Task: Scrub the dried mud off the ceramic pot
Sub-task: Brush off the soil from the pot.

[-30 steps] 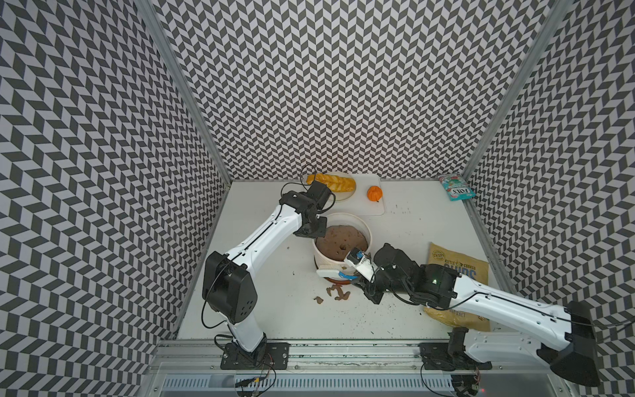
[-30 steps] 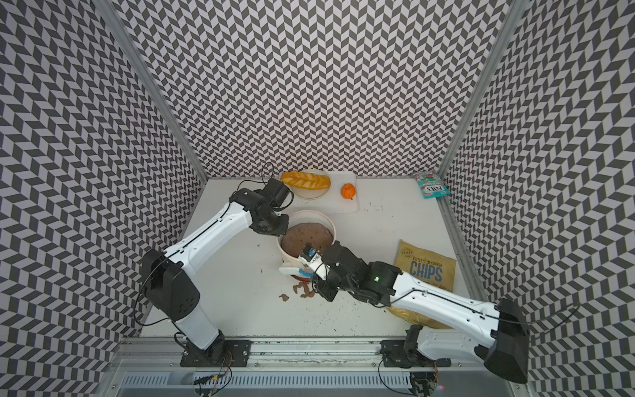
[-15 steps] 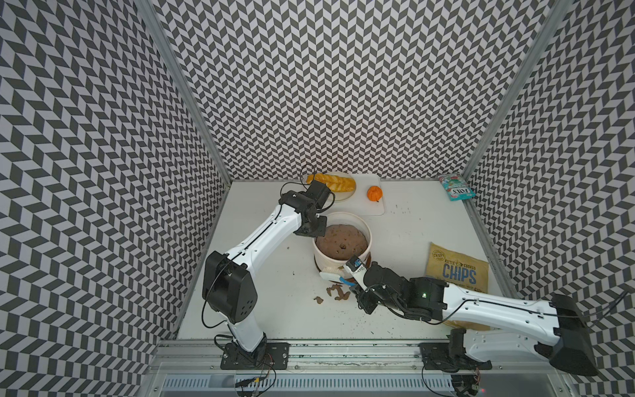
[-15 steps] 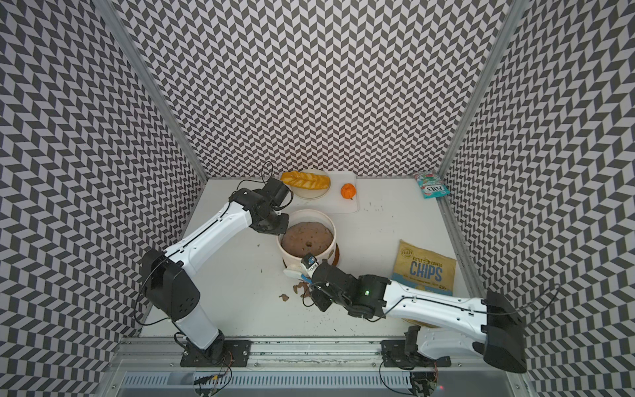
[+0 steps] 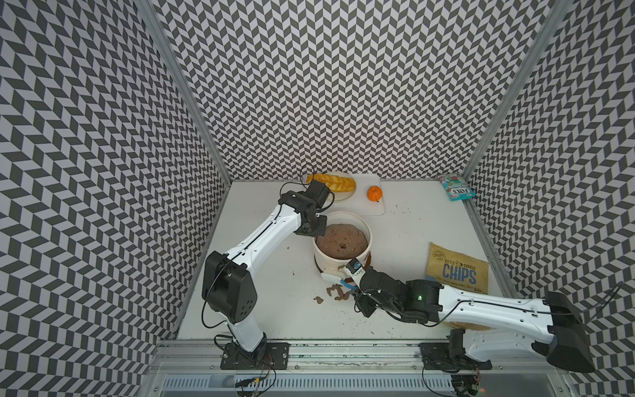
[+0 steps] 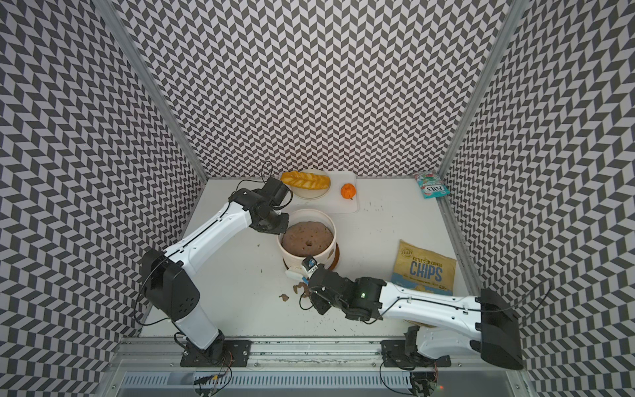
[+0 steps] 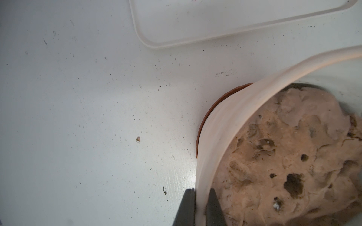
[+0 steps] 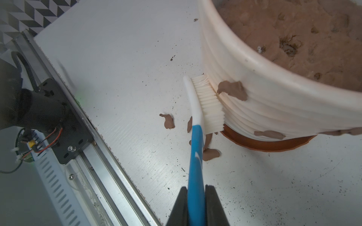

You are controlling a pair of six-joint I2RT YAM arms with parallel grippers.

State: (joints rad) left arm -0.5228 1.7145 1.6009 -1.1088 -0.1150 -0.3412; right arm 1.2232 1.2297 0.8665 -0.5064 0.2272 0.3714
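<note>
"Right wrist view: what's the right gripper (image 8: 196,190) got?"
"Its jaws are clamped on a blue-handled brush (image 8: 196,148), bristles against the ceramic pot (image 8: 274,101), just beside a patch of dried mud (image 8: 233,90)."
"And the pot?"
"Mid-table on its saucer (image 8: 264,144). The left gripper (image 7: 200,192) pinches its rim. More dried mud lies on the table (image 8: 127,68)."

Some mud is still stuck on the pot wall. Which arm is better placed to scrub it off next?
Right. The right gripper holds the brush, bristles against the pot wall beside a mud blotch. The left gripper is shut on the rim, steadying the pot.
</note>
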